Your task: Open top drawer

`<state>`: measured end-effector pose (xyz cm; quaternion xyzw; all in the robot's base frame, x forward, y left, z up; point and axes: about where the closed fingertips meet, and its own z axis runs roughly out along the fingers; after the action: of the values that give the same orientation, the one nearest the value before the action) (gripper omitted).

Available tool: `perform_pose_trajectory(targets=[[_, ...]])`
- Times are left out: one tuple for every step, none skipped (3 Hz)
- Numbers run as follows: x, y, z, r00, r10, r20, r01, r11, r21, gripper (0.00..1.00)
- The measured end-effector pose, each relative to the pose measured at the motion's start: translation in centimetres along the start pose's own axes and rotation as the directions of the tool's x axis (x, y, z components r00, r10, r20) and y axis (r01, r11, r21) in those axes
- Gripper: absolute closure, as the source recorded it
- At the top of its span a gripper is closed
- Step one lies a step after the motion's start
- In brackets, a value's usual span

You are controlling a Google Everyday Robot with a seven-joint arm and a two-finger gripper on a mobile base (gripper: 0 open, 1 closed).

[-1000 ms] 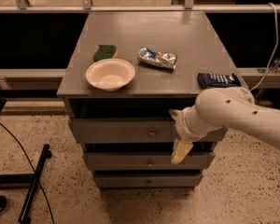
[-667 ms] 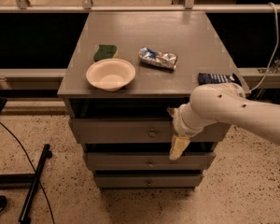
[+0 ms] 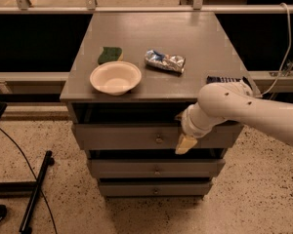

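Observation:
The top drawer (image 3: 122,136) is the grey front just under the cabinet's tabletop (image 3: 151,30), with a small round metal knob (image 3: 158,139) at its centre. A dark gap shows above the front, and none of the drawer's inside is visible. My gripper (image 3: 185,143) hangs at the end of the white arm (image 3: 244,113), which reaches in from the right. It sits against the drawer front, just right of the knob and about level with it. Its cream tip points down over the drawer's lower edge.
On the tabletop lie a white bowl (image 3: 115,77), a green sponge (image 3: 110,54), a foil snack bag (image 3: 165,61) and a dark packet (image 3: 223,79) partly behind my arm. Two narrower drawers (image 3: 136,168) sit below. A black stand and cable (image 3: 34,194) lie on the floor at left.
My arm and gripper have shifted a little to the left along the top drawer's front, closer to the knob. The drawer and the things on the tabletop have not moved.

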<state>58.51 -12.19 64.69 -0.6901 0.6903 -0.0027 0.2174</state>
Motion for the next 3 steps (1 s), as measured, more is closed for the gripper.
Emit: perform_pose_trajectory(targets=[[0.6,1.2,-0.4,1.000,0.019,0.009,-0.019,0.9998,-0.010,0.27],[1.4,3.9,-2.1,0.999,0.035,0.025,-0.035,0.9992,-0.018,0.26],[2.3,7.7,-4.1,0.999,0.037,0.031,-0.035,0.9983,-0.046,0.26]])
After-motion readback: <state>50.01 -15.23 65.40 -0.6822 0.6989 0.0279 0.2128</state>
